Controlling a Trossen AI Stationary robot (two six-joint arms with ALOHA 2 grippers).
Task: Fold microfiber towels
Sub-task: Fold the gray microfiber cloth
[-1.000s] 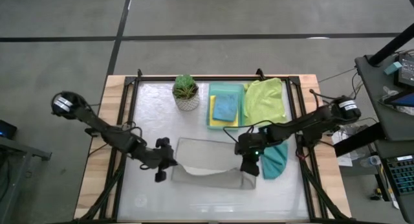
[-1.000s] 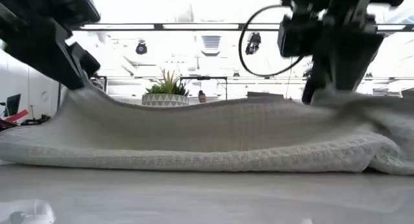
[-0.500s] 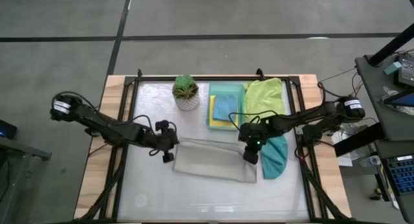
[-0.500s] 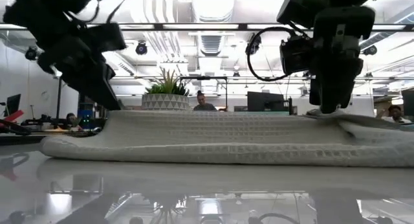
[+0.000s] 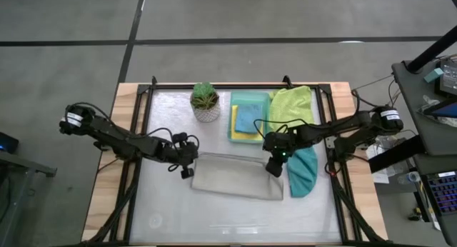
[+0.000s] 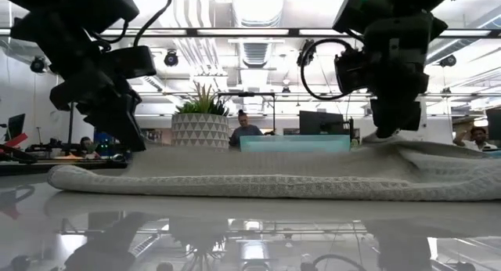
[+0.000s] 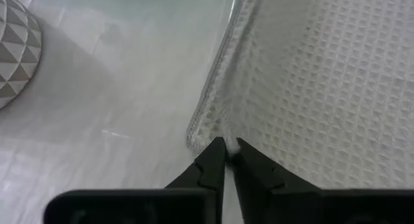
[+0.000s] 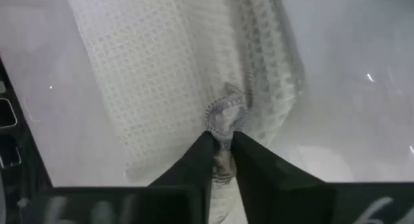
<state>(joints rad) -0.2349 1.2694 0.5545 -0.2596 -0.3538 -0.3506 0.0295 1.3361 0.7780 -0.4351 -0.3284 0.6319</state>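
1. The left gripper (image 7: 226, 146) pinches a corner of the pale grey waffle-weave microfiber towel (image 5: 235, 175); its fingers are nearly together on the hem.
2. The right gripper (image 8: 221, 138) nips the bunched opposite corner of the same cloth, fingers barely parted.
3. The towel lies flat between them, folded double, its long axis running from one gripper to the other.
4. It looks light, limp and grippy; corners and hems seem the best holds.
5. A crumpled teal cloth (image 5: 303, 173) lies just beside the right gripper.

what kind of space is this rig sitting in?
Likely an open-plan office or lab: the low view shows exposed ceiling ducts, a seated person and monitors behind the table. The high view shows concrete floor.
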